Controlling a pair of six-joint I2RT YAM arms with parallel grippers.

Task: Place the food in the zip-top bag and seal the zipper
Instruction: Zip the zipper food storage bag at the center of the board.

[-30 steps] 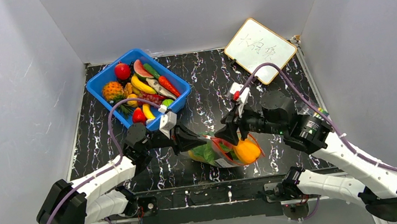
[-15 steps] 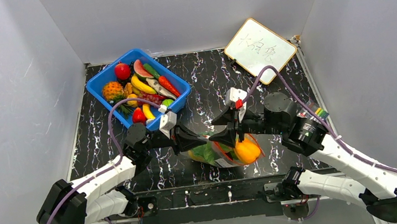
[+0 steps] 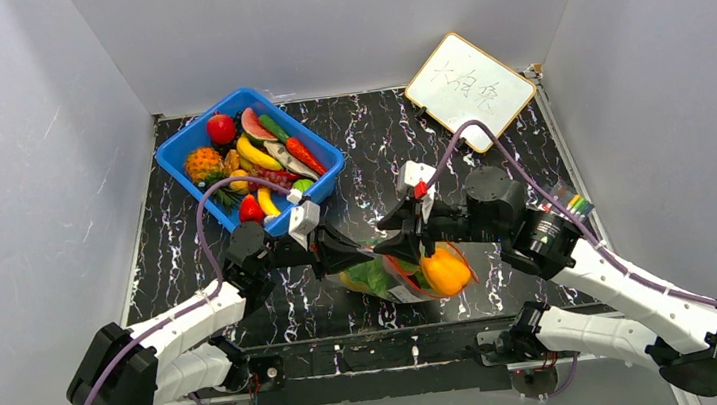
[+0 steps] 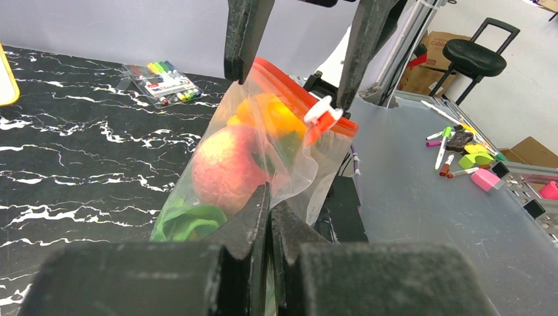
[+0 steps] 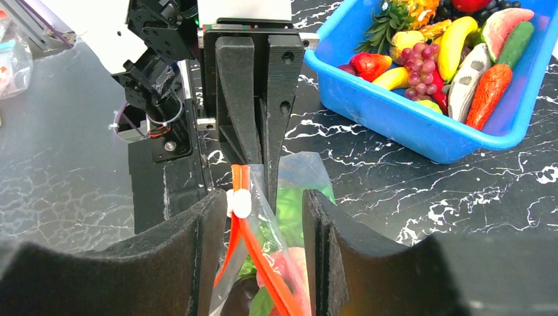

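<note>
On the desk [image 3: 369, 151] the blue bin [image 3: 172, 160] holds the spare toys, well apart from the work. The right arm [image 3: 582, 259] has swung a little leftward over the last second, toward the left arm [image 3: 185, 316]. The zip-top bag [image 4: 289, 174] hangs between them near the front edge. It is already loaded with food: a yellow pepper [image 3: 445, 272], a peach-coloured fruit [image 4: 227, 168] and green lettuce [image 4: 187, 220].

The left jaws are pinched shut on the bag's near edge. The right jaws, which have narrowed, now stand apart astride the zipper [image 5: 253, 263], gripping nothing. The white slider [image 5: 239, 203] sits between them. Filling looks finished; only the sealing pass seems left, with a close on the strip likely next.
</note>
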